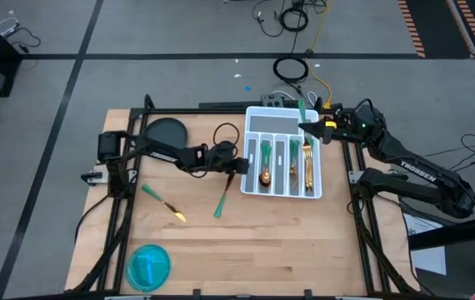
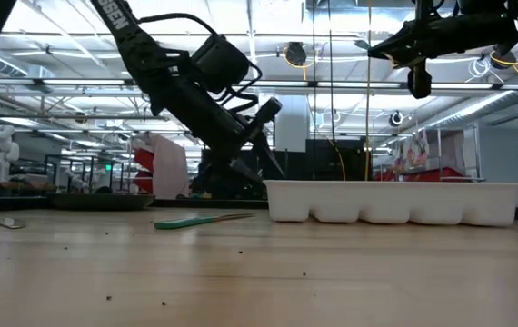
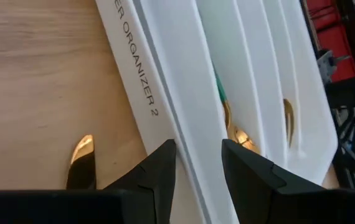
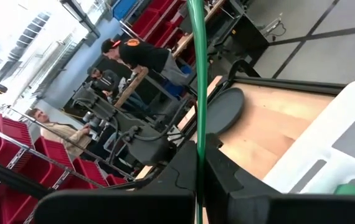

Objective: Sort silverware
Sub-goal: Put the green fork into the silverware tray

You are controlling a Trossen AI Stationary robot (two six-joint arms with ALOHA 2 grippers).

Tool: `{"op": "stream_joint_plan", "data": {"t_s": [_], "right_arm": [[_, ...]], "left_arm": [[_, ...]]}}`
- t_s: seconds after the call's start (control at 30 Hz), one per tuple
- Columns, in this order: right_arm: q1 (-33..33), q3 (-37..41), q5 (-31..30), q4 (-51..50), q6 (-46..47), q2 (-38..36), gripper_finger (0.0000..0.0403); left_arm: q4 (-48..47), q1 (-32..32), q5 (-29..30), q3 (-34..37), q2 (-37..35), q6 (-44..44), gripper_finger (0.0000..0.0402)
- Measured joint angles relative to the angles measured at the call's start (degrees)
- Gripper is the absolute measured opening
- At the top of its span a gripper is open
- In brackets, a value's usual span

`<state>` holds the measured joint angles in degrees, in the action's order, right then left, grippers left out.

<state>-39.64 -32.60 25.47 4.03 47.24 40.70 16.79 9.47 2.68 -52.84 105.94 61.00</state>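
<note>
Green-handled utensil [image 4: 197, 74] is pinched in the right gripper [image 1: 319, 131], handle up, held above the far end of the white tray [image 1: 257, 188], prob. to line it up w/ a slot; several pieces [image 1: 307, 162] already lie in the compartments, so sorting looks partly done. Two pieces remain on the table: a green-handled one [image 1: 224, 200] just beside the tray and another [image 1: 163, 202] farther left. Left gripper [image 1: 239, 166] is empty, fingers apart, low at the tray's near wall, likely poised to hold or shift the tray; blue bowl [image 1: 148, 267] sits well apart.
</note>
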Motion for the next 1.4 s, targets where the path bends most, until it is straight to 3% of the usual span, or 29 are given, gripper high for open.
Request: {"op": "stream_joint_plan", "data": {"t_s": [0.2, 0.3, 0.53, 0.67, 0.83, 1.03, 1.4], "right_arm": [[0.00, -0.02, -0.39, -4.34, -1.25, -0.06, 0.0000], [0.04, -0.02, -3.57, -9.05, -1.94, -0.34, 0.0000], [0.10, 0.18, -10.54, -27.87, -0.92, -0.80, 0.0000], [0.99, 3.40, -12.05, -27.15, 2.41, -0.86, 0.0000], [3.25, 9.67, -16.61, -19.17, 10.09, -0.80, 0.0000], [7.24, 13.97, -26.74, -15.70, 14.21, 0.12, 0.0000], [10.79, 14.32, -28.49, -15.35, 12.78, 7.16, 0.0000]], "left_arm": [[1.11, -1.04, -1.23, -5.40, 3.04, -0.40, 0.0136], [1.24, -1.24, -1.90, -8.48, 4.67, -2.80, 0.0136], [0.18, -1.08, -2.91, -9.64, 5.06, -3.27, 0.0136], [0.62, -0.69, -2.93, -9.62, 3.12, -3.31, 0.0136], [0.78, 0.18, -2.93, -9.62, -0.63, -5.55, 0.0136], [0.41, 1.53, -2.89, -9.64, -4.49, -8.59, 0.0136], [0.09, 2.18, -2.84, -9.62, -5.63, -9.43, 0.0136]]}}
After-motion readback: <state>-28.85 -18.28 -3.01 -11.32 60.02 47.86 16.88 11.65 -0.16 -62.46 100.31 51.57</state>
